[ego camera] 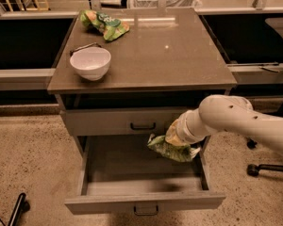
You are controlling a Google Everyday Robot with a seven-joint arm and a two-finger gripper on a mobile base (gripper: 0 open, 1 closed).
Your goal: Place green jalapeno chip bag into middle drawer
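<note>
**Item 1: gripper** (176,138). At the end of the white arm (245,122), which reaches in from the right at drawer height. It sits in front of the cabinet's right side, just below the closed upper drawer front (108,122) and above the right rear part of the open drawer. Largely hidden by the wrist and by the bag. State: opening, letting go of the bag, which is just below it.

**Item 2: green jalapeno chip bag** (172,152). Light green, crumpled foil. Directly beneath the gripper and touching it, with its lower edge spreading left and right of the wrist. It lies within the outline of the open drawer, near that drawer's right wall and towards its back. Whether its underside touches the drawer floor cannot be told.

**Item 3: middle drawer** (127,166). Pulled well out, with a grey floor and sides. The front panel, with its small dark handle, is nearest the camera.

**Item 4: cabinet top** (174,55). Brown and flat.

**Item 5: white bowl** (90,62). Upright on the left front area of the cabinet top.

**Item 6: orange-and-green bag** (105,24). On the rear left of the cabinet top, well apart from the gripper.

**Item 7: chair base** (264,168). Dark, on the speckled floor at the right.
</note>
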